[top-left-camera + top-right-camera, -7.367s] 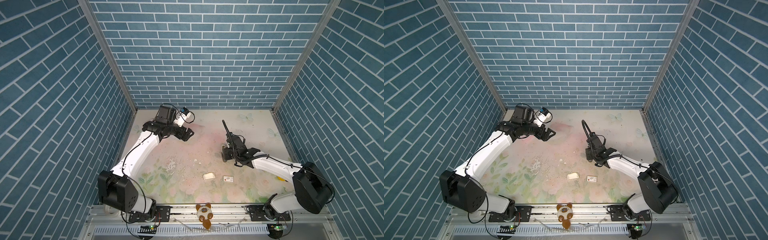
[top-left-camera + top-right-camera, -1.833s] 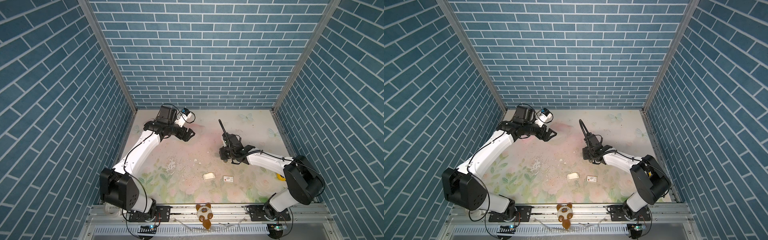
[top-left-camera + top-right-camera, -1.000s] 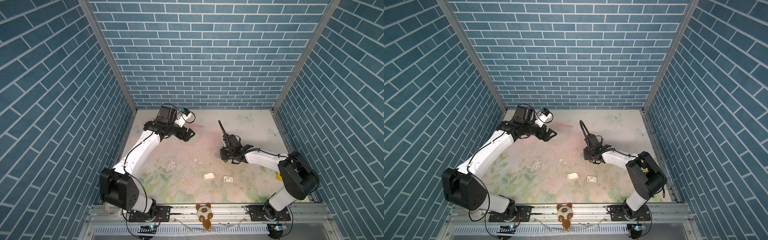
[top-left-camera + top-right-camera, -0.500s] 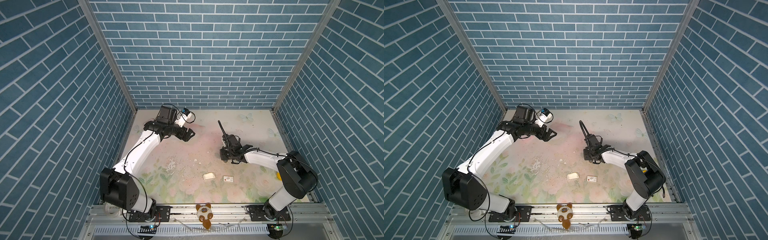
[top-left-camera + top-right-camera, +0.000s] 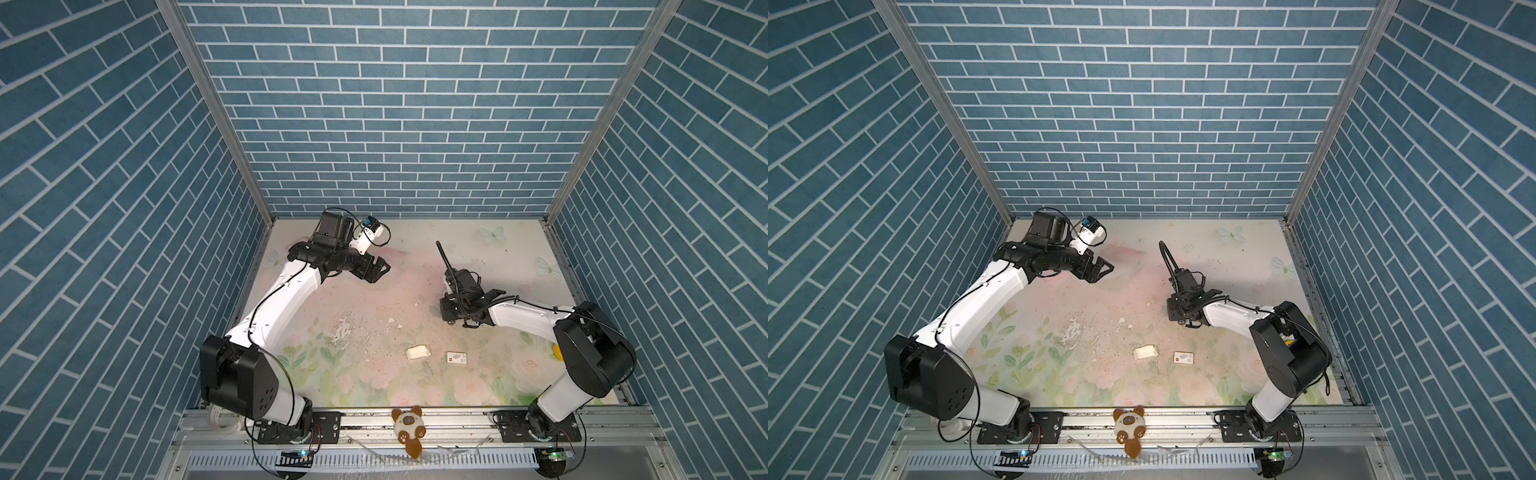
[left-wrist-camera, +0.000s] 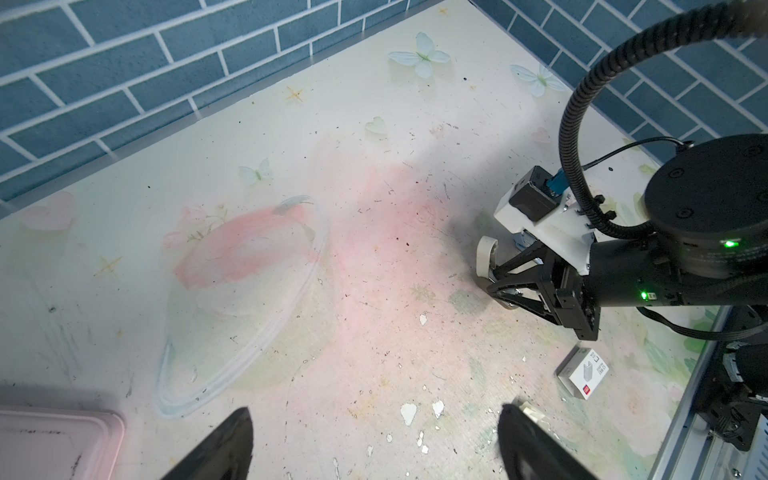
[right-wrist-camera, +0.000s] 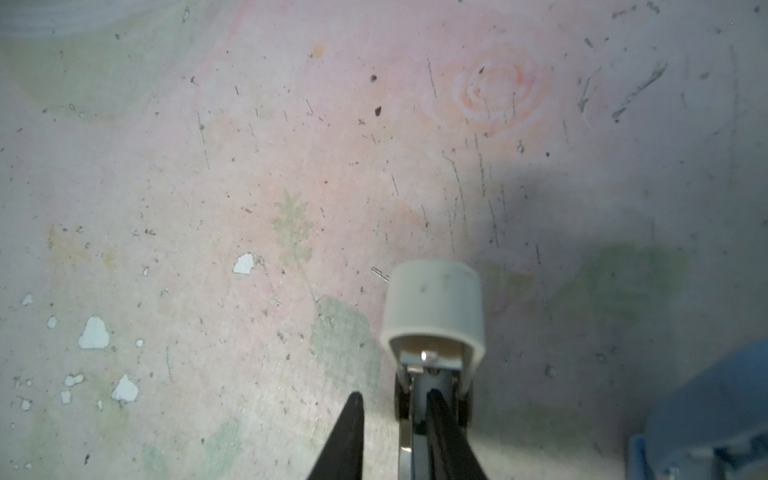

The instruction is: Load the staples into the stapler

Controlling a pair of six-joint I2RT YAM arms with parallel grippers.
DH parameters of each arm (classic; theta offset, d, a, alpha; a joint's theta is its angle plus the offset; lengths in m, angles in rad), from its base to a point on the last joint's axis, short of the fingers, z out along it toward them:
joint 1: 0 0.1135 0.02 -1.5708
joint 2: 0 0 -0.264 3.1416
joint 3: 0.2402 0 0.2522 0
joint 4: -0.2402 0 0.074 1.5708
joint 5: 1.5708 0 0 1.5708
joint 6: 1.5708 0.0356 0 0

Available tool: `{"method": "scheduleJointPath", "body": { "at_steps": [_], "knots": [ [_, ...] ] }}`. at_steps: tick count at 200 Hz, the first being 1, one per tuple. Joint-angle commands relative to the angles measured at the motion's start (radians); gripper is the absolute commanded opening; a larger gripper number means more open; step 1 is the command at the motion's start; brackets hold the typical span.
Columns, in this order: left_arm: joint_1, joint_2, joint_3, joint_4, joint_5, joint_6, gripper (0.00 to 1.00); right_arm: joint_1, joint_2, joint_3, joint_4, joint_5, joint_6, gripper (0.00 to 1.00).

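Left gripper [image 5: 379,272] — jaws spread wide, nothing between them, hovering over the back left of the floral table [image 5: 511,257]

Right gripper [image 7: 394,399] — low at the table's middle right, jaws drawn narrow; one finger lies over the metal rail of the stapler [image 7: 434,303], the other just beside it; whether anything is pinched cannot be told

Stapler: on the table at the right gripper, cream cap pointing away from the wrist

Staples: strips too small to make out; white card tray [image 5: 417,352] and sleeve [image 5: 456,358] with red mark lie near each other, not touching, toward the front, well apart from both grippers
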Motion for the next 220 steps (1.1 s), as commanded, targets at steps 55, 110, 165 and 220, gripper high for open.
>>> {"method": "scheduleJointPath", "body": {
  "at_steps": [55,110,165,220],
  "knots": [
    [0.008,0.003,-0.006,0.009,0.002,0.001,0.93,-0.003,-0.016,-0.032,-0.058,-0.023,-0.010,0.27],
    [0.010,-0.004,-0.005,0.006,0.000,0.001,0.93,-0.003,-0.040,-0.033,-0.056,-0.022,-0.014,0.28],
    [0.010,-0.003,-0.001,0.000,-0.014,0.014,0.93,-0.002,-0.159,-0.044,-0.030,0.017,-0.020,0.36],
    [0.009,0.018,0.038,-0.032,0.007,0.041,0.94,-0.003,-0.197,-0.115,-0.030,0.000,-0.016,0.41]
  ]
}}
